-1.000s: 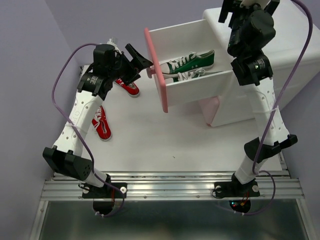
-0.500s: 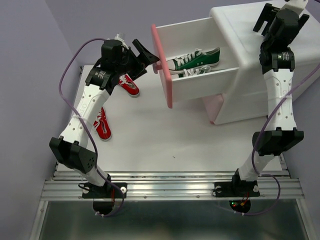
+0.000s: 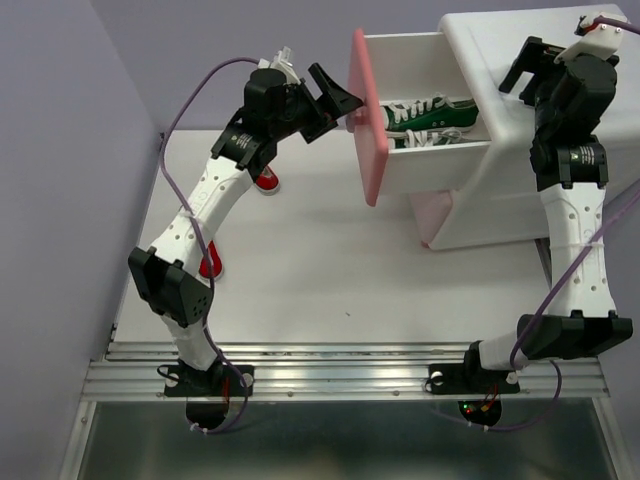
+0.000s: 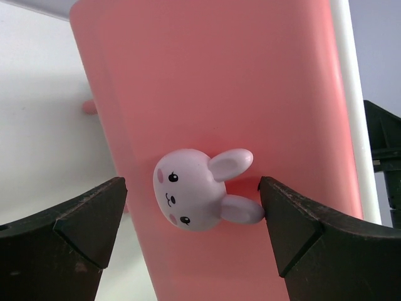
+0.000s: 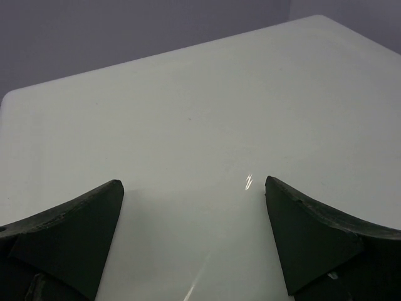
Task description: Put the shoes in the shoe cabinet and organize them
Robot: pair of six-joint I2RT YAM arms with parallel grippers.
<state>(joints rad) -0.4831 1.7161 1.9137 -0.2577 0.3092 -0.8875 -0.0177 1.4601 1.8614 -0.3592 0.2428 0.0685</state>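
Setting: white table (image 3: 330,290) in a lilac-walled corner, both arm bases at its near edge.
Shoe cabinet (image 3: 505,45): white and boxy, at the far right of the table. Its top lies directly under the right pincer.
Upper drawer (image 3: 440,170): stands out from the cabinet body toward the left pincer, with its inside open to the overhead view.
Drawer front (image 3: 367,125): upright pink slab just beyond the left pincer's fingertips. It fills most of the left wrist view.
Knob (image 4: 194,197): pale bunny head with two ears, fixed on the drawer front, sitting between the left pincer's fingers.
Left pincer (image 4: 191,216): spread wide and straddling the knob, not pinching it. One finger (image 4: 301,226) touches an ear tip; the other stands clear of the bunny's head.
Right pincer (image 5: 194,232): spread, with nothing between the fingers and only bare cabinet top ahead of them. Contact with the top: cannot tell.
Green shoes (image 3: 432,112): two, lying in the upper drawer, past the drawer front from the left pincer and to the left of the right pincer. The nearer one is mostly hidden by the drawer wall.
Far red shoe (image 3: 268,182): on the table behind the left pincer, half hidden by that arm.
Near red shoe (image 3: 209,264): on the table, well back from the left pincer, largely covered by the arm's elbow.
Lower drawer front (image 3: 430,215): paler pink, beneath the upper drawer, well apart from both pincers.
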